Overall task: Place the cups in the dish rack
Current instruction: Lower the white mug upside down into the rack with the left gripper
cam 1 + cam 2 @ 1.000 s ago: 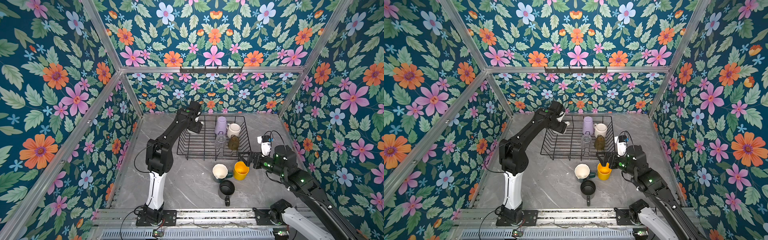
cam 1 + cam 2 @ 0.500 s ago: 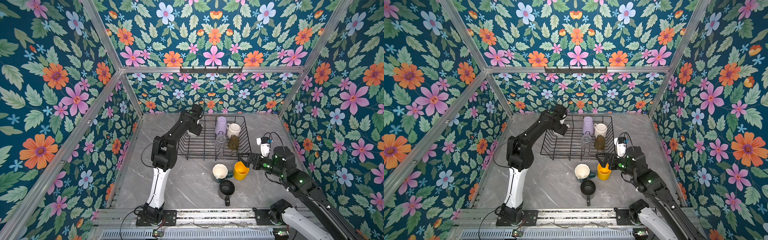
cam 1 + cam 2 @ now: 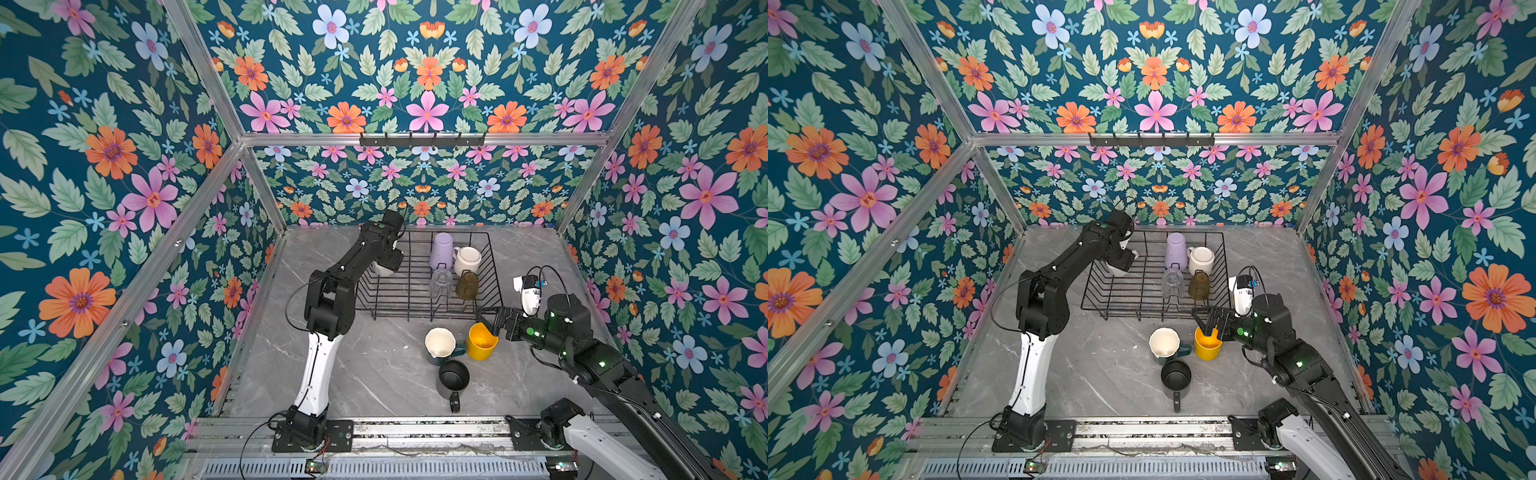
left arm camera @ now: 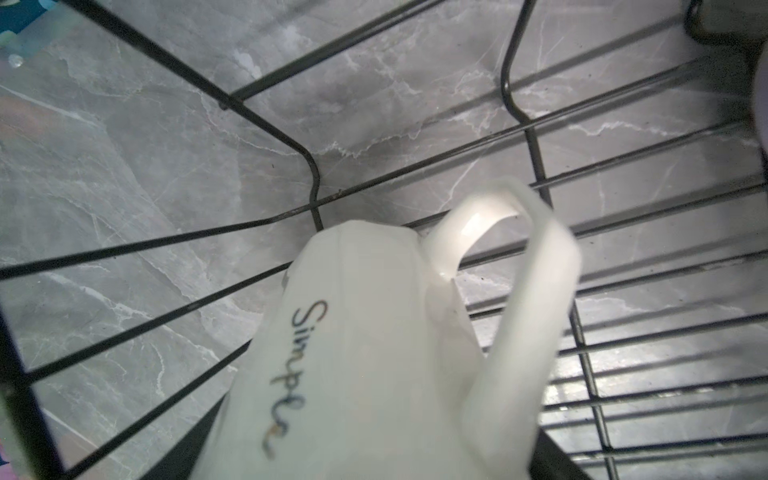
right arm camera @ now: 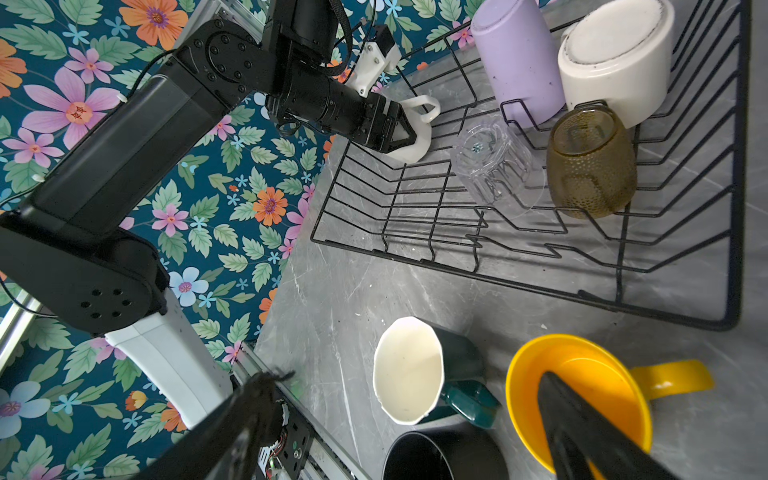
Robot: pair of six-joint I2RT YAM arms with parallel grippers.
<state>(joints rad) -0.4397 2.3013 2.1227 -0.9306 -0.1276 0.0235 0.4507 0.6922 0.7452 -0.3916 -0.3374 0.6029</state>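
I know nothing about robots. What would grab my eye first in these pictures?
The loud floral wallpaper covers every wall around the grey table. Next comes the left gripper, holding a white mug over the left part of the black dish rack. The open right gripper has one finger hanging above the yellow mug in front of the rack.

1. We find the white mug [image 4: 365, 353] blurred in the left wrist view, its near end cut off by the edge.
2. The right wrist view's edge crops the black mug [image 5: 444, 457].
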